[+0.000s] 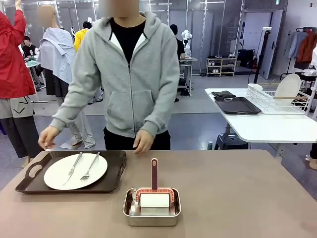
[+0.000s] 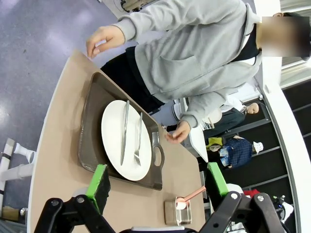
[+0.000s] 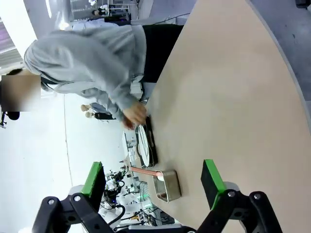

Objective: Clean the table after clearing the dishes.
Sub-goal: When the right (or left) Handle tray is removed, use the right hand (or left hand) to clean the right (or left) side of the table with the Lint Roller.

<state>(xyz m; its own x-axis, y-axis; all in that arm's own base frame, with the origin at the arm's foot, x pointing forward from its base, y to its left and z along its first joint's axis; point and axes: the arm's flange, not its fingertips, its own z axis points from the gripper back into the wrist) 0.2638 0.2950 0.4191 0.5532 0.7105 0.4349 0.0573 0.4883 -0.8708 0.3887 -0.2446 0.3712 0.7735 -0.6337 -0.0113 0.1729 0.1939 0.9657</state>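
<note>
On the taupe-brown table [image 1: 237, 193] [image 2: 56, 145] [image 3: 233, 97], a white plate [image 1: 75, 170] [image 2: 126, 140] carrying a knife [image 1: 73, 167] and a fork [image 1: 90, 166] rests on a dark brown handled tray [image 1: 111, 176] [image 2: 90, 126] at the left. A person in a grey hoodie stands at the far edge, one hand [image 1: 47, 137] near the tray's far left corner, the other [image 1: 143, 142] near its right end. My left gripper [image 2: 158, 182] is open, high on the near side of the tray. The right gripper [image 3: 153, 179] hangs open above bare tabletop.
A steel pan [image 1: 152, 207] [image 3: 167, 185] [image 2: 176, 213] holding a lint roller with a red handle [image 1: 154, 174] sits front and centre. A white table [image 1: 277, 124] at the back right carries a dark tray [image 1: 237, 105] and a dish rack [image 1: 277, 98].
</note>
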